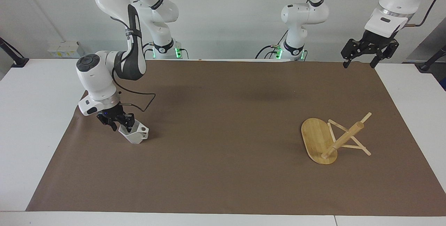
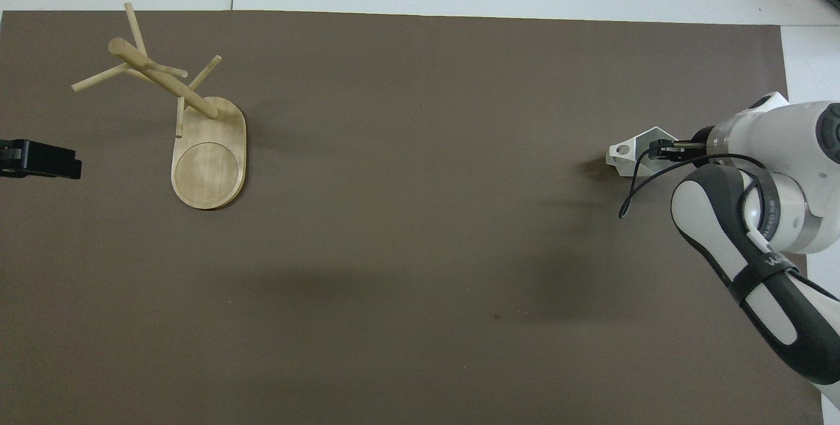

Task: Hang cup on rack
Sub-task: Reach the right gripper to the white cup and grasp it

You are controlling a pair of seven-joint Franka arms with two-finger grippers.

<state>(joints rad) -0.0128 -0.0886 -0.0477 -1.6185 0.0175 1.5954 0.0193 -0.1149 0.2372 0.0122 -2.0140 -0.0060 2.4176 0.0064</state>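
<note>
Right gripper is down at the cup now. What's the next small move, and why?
Probably finish closing on the cup's wall, then lift slightly. The right gripper sits at the rim of the cup, which rests on the mat, while the rack stands toward the left arm's end. The left gripper waits, open.
</note>
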